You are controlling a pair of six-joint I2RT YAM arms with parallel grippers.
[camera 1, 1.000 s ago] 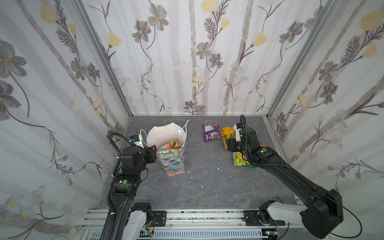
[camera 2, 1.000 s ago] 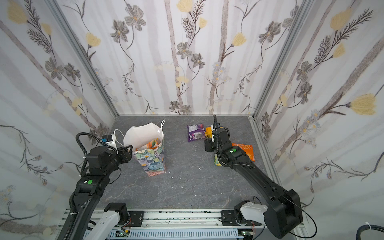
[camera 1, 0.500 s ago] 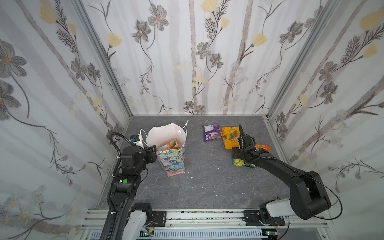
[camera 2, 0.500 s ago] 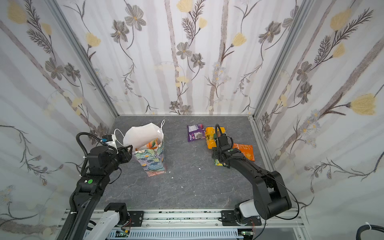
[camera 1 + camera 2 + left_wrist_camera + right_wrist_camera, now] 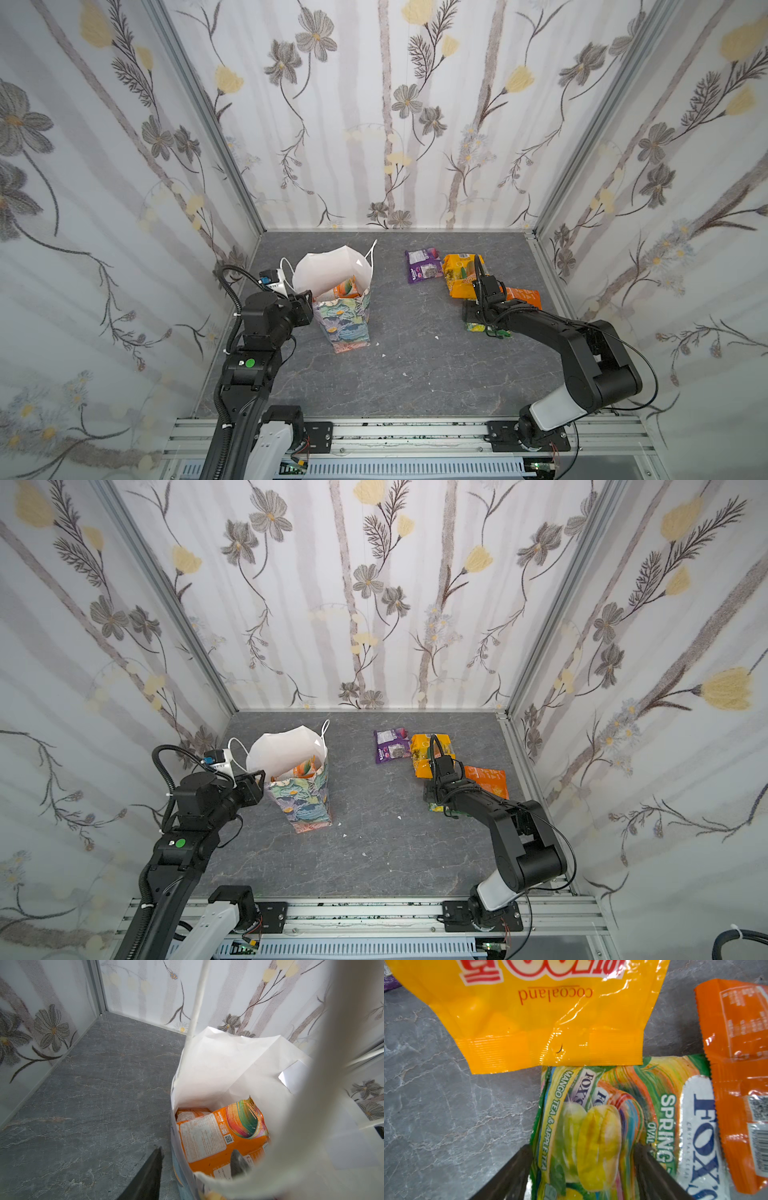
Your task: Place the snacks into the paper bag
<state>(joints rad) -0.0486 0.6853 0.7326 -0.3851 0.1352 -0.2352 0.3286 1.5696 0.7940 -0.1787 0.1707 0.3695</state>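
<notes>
Grey, marble-veined desk (image 5: 415, 374) surface is recorded. One paper bag (image 5: 345, 324), floral-printed outside and plain white inside, is stood upright toward the left edge. Its creased rim is straddled by the left pincer (image 5: 197, 1157), one finger inside and one outside. At least two crinkly bagged orange packets (image 5: 218, 1136) are seen within.

Four glossy flat packets are laid near the right edge:
- one purple packet (image 5: 423, 266)
- one yellow packet (image 5: 542, 1022)
- one loose orange packet (image 5: 737, 1064)
- one green packet (image 5: 591, 1126), marked FOX'S

The yellow packet's ribbed seam overlaps the green packet's end. The right pincer (image 5: 582, 1147) is held open, its fingers spread over the green packet and not closed on it.
</notes>
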